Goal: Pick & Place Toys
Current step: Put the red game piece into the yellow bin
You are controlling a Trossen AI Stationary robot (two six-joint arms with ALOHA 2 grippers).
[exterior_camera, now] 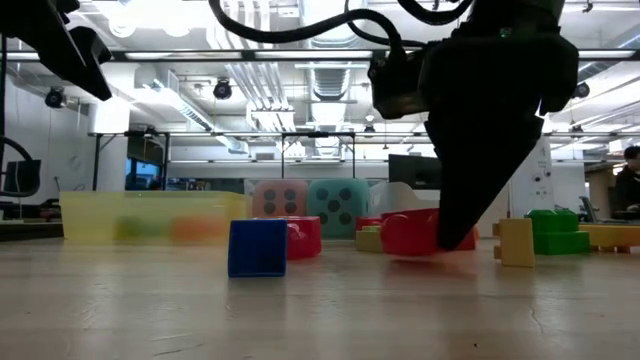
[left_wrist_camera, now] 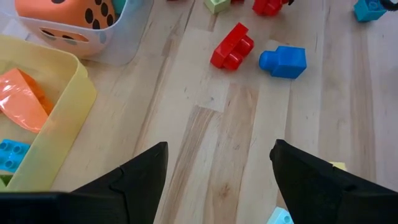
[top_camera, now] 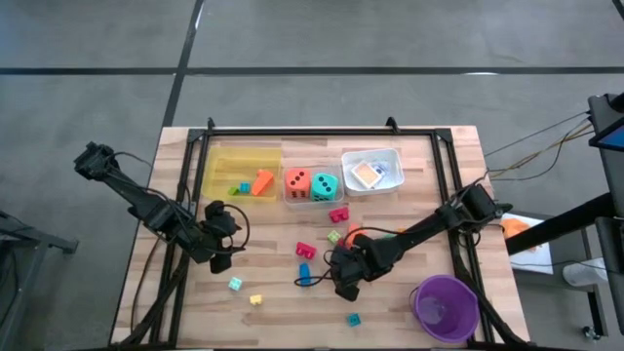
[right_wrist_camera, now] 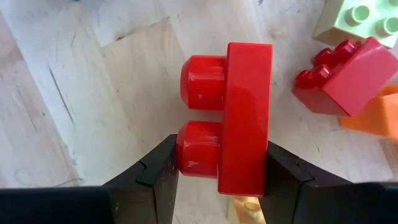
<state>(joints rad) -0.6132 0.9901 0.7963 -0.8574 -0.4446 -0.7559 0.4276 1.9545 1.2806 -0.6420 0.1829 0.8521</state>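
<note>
My right gripper [right_wrist_camera: 221,165] is shut on a red two-stud block [right_wrist_camera: 239,118] near the table's middle, dark above it in the low view [exterior_camera: 470,150]. My left gripper [left_wrist_camera: 217,158] hangs open over bare wood left of the middle [top_camera: 219,252], touching nothing. A second red block [left_wrist_camera: 232,46] and a blue block [left_wrist_camera: 283,62] lie on the table between the two arms. A light green block [right_wrist_camera: 357,22], a red-pink block [right_wrist_camera: 351,74] and an orange block [right_wrist_camera: 379,118] lie just beyond the held block. My right gripper pinches the red block between its two fingers: one on the end of a stud [right_wrist_camera: 186,155], the other on the flat face opposite [right_wrist_camera: 266,155]. The fingers come steeply from above. The block [exterior_camera: 415,232] lies on its side at table level; whether it is clear I cannot tell.
Along the far side stand a yellow tray [top_camera: 219,161] with blocks, a clear tray [top_camera: 290,200] with an orange and a teal die, and a white tray [top_camera: 393,158] with cards. A purple cup [top_camera: 446,307] stands near right. Loose teal [top_camera: 235,284] and yellow [top_camera: 256,299] blocks lie near front.
</note>
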